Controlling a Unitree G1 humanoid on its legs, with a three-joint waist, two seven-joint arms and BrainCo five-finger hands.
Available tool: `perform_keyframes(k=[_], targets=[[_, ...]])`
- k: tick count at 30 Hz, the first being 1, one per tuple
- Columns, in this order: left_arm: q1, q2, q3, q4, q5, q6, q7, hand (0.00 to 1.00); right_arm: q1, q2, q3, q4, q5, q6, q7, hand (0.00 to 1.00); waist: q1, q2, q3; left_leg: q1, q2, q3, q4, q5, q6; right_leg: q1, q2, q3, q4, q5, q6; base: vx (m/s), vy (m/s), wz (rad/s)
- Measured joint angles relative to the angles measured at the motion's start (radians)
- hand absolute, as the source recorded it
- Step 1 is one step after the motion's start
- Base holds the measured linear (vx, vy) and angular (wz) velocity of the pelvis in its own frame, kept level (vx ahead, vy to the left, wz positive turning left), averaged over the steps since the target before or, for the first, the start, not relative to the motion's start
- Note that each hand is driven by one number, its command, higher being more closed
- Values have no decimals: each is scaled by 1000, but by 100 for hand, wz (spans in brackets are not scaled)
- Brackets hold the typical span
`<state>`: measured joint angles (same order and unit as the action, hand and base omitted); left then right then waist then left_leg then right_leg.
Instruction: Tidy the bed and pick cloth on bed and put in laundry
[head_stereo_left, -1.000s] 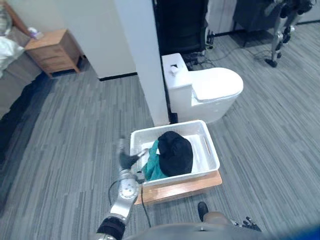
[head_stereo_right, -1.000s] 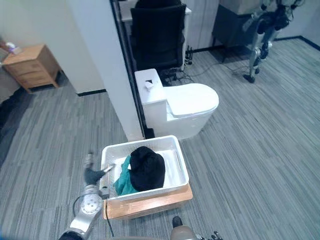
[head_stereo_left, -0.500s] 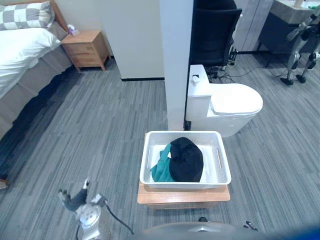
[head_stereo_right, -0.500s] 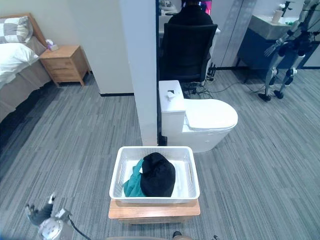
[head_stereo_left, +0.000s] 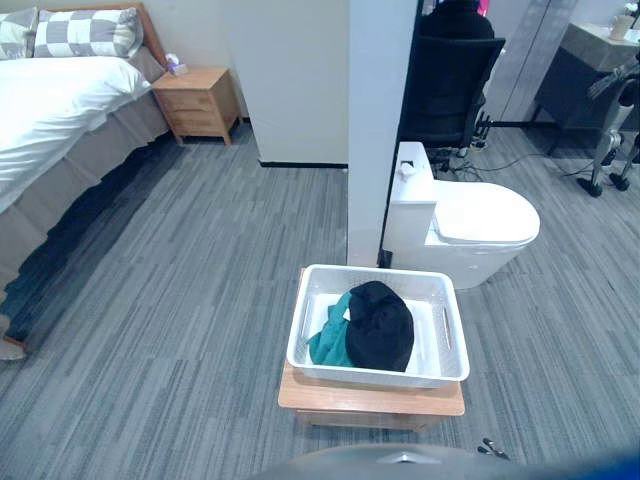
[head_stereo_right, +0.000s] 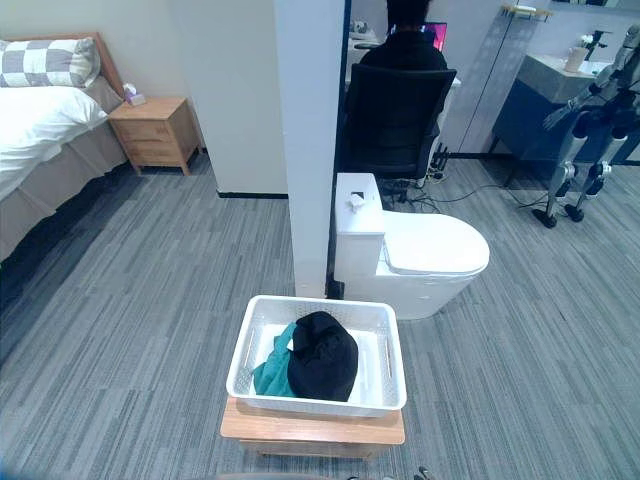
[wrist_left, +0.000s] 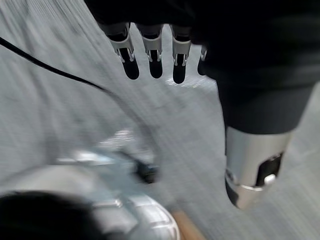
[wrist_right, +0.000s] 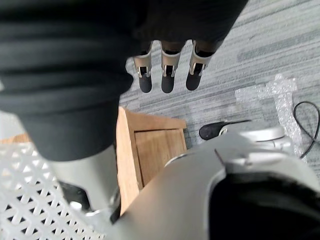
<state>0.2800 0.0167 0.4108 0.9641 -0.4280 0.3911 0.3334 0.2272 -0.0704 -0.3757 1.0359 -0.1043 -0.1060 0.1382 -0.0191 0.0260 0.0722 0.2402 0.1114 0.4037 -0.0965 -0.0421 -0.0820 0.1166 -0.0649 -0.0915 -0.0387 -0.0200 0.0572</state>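
Left eye view looks down on a white laundry basket sitting on a low wooden stand on the grey striped carpet. Inside the basket lie two cloths: a black cloth heaped near the middle and a teal cloth touching its left side, partly tucked beneath it. The right part of the basket's white bottom is bare.

Just behind the basket rises a white pillar, with a white toilet to its right, lid down, and a black office chair farther back. Well apart, at the far left, stands the bed – white cover spread over it, a checked pillow at its head – with a wooden nightstand beside it.

The left hand hangs over carpet in its wrist view, fingers straight and thumb spread away, holding nothing. The right hand is likewise slack – its fingers point straight down, empty, beside the wooden stand, with the basket's lattice wall close by.
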Motion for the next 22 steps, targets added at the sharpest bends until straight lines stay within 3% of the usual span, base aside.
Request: perform_keyframes(k=[2,6,13,22], targets=[[-5,25,-21,3,38,93,-146,0,-5,4,3,0,-6,0,1,0,5,2,1,5,0,1,0,-2,-1,6,1,1,-2,0,0,0,0,0],[-12,44,-72,7,147,144,-285,0,-15,-2,31,0,-30,8,-2,0,7,8,2,12,1,1,0,-4,-3,17,2,1,-11,0,0,0,0,0],[-13,67,-187,41,301,135,-434,0,-30,-10,49,2,-48,44,-6,0,11,10,5,22,12,17,0,-11,-12,30,15,17,-26,2,-3,7,-8,-6],[-13,71,-229,45,389,54,-528,0,-34,-11,49,1,-53,58,-5,0,13,8,7,29,14,26,1,-16,-17,30,19,25,-32,2,-4,25,4,-3]])
